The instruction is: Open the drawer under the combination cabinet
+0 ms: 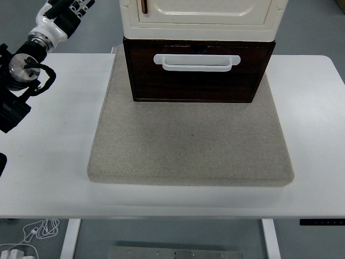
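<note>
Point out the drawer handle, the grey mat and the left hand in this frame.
drawer handle (197, 63), head view, middle of the white bar on the dark drawer front.
grey mat (191, 143), head view, bare surface in front of the drawer.
left hand (67, 9), head view, fingers at the top left corner.
</note>
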`<state>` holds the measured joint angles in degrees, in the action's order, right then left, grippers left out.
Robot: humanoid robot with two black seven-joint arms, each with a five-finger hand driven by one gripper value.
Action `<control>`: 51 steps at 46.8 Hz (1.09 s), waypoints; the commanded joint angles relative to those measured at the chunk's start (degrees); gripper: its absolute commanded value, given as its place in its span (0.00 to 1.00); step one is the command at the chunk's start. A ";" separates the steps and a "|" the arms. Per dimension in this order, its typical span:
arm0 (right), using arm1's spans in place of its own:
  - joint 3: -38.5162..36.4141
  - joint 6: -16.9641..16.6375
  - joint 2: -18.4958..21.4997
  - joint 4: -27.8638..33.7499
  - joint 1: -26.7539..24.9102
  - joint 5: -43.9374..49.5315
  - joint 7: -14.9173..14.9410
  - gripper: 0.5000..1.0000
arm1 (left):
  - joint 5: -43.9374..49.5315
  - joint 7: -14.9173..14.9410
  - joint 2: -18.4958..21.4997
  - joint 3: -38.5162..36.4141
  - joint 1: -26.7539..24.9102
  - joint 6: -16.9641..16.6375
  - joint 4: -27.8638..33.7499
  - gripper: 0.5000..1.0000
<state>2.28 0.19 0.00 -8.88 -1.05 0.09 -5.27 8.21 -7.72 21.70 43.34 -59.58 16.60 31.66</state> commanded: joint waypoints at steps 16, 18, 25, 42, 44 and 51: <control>0.00 -0.01 0.00 0.00 -0.01 0.00 0.00 0.86 | -5.39 0.25 15.20 -3.87 3.86 3.62 17.72 1.00; 0.00 -0.01 0.00 0.00 -0.01 0.00 0.00 0.86 | -6.62 0.25 16.70 -3.87 4.91 4.14 19.48 1.00; 0.00 -0.01 0.00 0.00 -0.01 0.00 0.00 0.86 | -10.05 -0.19 22.76 -3.87 8.43 8.88 24.67 1.00; 0.00 -0.01 0.00 0.00 -0.01 0.00 0.00 0.86 | -19.54 -1.85 32.17 -3.70 13.97 16.27 32.58 1.00; 0.00 -0.01 0.00 0.00 -0.01 0.00 0.00 0.86 | -20.86 -2.03 33.22 -3.79 14.14 16.80 33.90 1.00; 0.00 -0.01 0.00 0.00 -0.01 0.00 0.00 0.86 | -27.19 -2.03 35.69 -3.70 14.14 18.40 38.73 1.00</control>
<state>2.29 0.18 0.00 -8.88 -1.06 0.09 -5.28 -16.61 -9.76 56.77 39.59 -45.36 34.45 68.65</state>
